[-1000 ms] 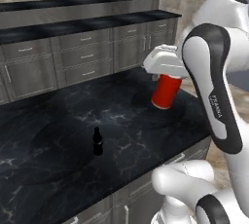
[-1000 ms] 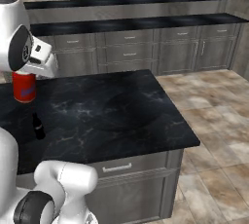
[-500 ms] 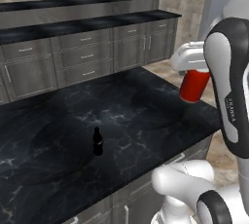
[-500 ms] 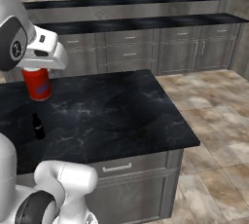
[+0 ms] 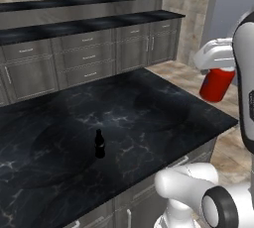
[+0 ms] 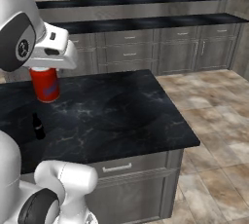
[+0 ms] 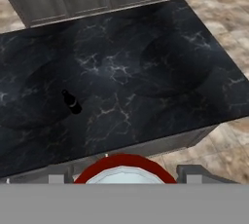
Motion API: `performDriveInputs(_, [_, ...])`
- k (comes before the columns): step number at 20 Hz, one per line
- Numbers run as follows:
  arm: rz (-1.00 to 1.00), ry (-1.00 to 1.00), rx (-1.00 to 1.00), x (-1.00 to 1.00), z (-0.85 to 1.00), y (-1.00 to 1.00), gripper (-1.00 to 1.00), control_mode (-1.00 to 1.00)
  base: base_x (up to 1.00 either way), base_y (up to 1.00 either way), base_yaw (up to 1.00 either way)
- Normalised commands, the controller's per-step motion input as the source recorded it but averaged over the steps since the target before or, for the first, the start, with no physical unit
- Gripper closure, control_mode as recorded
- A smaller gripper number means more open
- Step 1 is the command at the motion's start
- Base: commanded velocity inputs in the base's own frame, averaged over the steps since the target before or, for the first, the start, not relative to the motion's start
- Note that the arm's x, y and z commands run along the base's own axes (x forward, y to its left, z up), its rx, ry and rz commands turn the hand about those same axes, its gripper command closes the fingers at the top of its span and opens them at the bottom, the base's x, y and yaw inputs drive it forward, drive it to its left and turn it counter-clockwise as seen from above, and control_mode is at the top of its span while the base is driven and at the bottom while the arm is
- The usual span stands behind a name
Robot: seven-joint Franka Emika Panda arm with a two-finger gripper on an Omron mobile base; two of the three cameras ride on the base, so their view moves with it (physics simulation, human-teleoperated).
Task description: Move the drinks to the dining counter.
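Red cylindrical can (image 5: 216,84) with its silvery top: you will see it has travelled since a second ago. Then it hung over the middle of the short black stone-topped island (image 5: 124,123), in front of the arm; half a second ago it was nearer the island's right-hand edge; now, in the left base view, it hangs close to the arm, on the island's near side. The small slim dark bottle (image 5: 99,143) has not shifted; it stands upright on the island top, well apart from the can.

The can sits directly under the white two-finger gripper (image 5: 216,73), clamped between the fingers, upright, its top tucked up against the hand. The jaws are set wide and grasp the can's body. In the right base view you see the same hold, the gripper (image 6: 45,74) with the can (image 6: 45,84) hanging below it, clear of the island surface (image 6: 121,111). In the hand view the can's red rim and pale top (image 7: 124,172) lie between the two grey fingertips, with the bottle (image 7: 71,102) down on the island (image 7: 146,72) below.

The arm rises tall at the right of the left base view, forearm upright and the hand turned downward. The long two-level dining counter (image 5: 94,24), with its glossy black top and grey drawers, runs along the far wall, well apart from the can.
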Motion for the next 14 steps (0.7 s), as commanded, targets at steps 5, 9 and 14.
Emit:
performDriveInputs(5, [0.0,0.0,0.0,-0.09,0.0,0.0,1.0,-1.0,0.0,0.0,0.0])
performDriveInputs(9, [0.0,0.0,0.0,-0.04,0.0,-0.04,1.0,-1.0,0.0,0.0,0.0])
performDriveInputs(14, [0.0,0.0,0.0,-0.2,0.0,-0.01,1.0,1.0,-0.27,0.03,0.0])
